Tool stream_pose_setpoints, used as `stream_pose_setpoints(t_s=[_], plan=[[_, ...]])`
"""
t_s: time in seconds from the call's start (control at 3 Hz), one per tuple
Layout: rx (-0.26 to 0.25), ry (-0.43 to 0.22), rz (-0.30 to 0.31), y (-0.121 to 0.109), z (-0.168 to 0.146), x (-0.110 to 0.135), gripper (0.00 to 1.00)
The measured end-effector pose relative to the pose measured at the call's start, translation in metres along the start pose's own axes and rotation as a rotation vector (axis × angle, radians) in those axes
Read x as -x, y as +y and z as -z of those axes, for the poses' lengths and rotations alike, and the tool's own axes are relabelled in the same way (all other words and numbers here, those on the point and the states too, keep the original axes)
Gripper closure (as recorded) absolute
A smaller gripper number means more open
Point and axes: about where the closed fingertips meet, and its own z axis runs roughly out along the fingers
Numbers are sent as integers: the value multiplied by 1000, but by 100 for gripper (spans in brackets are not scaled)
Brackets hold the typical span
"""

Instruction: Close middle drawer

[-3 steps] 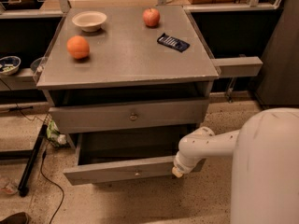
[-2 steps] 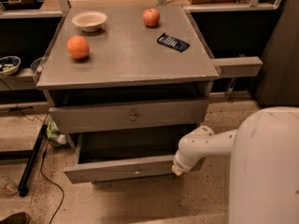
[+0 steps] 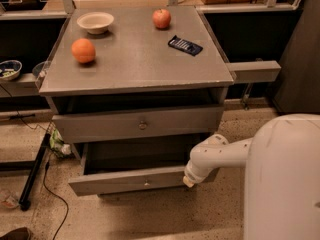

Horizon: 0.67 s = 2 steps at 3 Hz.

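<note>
The middle drawer (image 3: pixel 125 180) is pulled out of the grey cabinet (image 3: pixel 135 69), below the taller drawer front with a brassy knob (image 3: pixel 143 125). Its narrow front carries a small knob (image 3: pixel 146 183) and slants a little, with the left end further out. My gripper (image 3: pixel 188 181) is at the end of the white arm (image 3: pixel 220 154), right against the right end of the drawer front. The arm's wrist leaves the fingertips in view. The lowest drawer is hidden under the open one.
On the cabinet top are an orange (image 3: pixel 83 50), a white bowl (image 3: pixel 95 21), an apple (image 3: pixel 161 18) and a dark blue packet (image 3: pixel 185 45). My white body (image 3: pixel 285 179) fills the lower right. Cables and a black bar (image 3: pixel 32 176) lie on the floor at left.
</note>
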Motion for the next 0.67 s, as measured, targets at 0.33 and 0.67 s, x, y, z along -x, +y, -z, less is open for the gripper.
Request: stream_pose_setpoints(t_s=[0.33, 0.67], plan=[[-1, -7, 2, -1, 1, 4, 100], [-3, -14, 4, -2, 1, 8, 100]])
